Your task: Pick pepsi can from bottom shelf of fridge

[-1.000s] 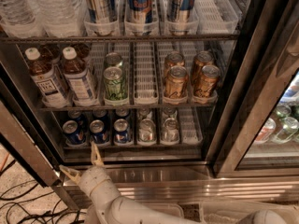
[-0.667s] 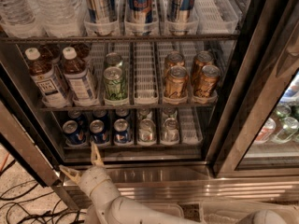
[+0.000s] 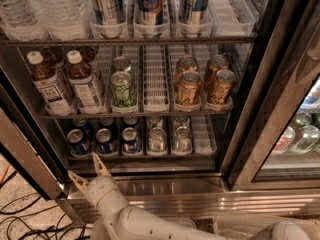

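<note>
Just below bottom shelf (image 3: 150,159) edge, fingers (image 3: 99,165) apart

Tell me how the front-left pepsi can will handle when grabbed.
The pepsi can looks like rigid, smooth metal, so probably firm but slippery. Standing upright in a narrow lane of the bottom shelf, it likely won't roll, though a nudge could tip it. The gripper, jaws open, sits below the shelf's front edge.
</note>
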You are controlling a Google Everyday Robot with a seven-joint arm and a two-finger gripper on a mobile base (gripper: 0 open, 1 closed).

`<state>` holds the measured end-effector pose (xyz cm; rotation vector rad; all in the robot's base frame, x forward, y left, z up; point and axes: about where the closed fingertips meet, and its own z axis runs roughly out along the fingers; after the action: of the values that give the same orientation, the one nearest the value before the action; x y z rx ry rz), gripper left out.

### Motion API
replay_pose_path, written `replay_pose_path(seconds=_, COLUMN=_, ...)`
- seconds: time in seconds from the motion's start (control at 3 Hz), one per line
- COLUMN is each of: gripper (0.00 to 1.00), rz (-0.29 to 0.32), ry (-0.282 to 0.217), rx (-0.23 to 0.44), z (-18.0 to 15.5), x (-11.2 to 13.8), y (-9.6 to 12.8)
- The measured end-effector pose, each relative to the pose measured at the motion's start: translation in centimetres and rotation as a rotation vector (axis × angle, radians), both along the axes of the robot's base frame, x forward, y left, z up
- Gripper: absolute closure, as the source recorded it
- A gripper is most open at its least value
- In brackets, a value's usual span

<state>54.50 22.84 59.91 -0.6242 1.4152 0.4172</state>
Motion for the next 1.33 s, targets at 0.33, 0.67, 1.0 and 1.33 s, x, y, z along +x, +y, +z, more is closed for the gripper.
replay_pose_path(seconds=0.33, gripper=0.25, rz=0.017, ry=-0.005, rx=-0.016, z=0.2, x=0.9, y=0.6)
replay_pose_path(seconds=0.67, gripper=0.26, rz=0.04, ry=0.0, rx=-0.022, z=0.3, x=1.9, y=1.3)
replay_pose_path(seconds=1.0, gripper=0.26, rz=0.07, ry=0.008, rx=-0.013, z=0.6, x=3.1, y=2.2)
replay_pose_path(seconds=1.33, gripper=0.27, rz=0.097, ry=0.017, rx=0.01, z=1.2, x=4.3, y=2.8)
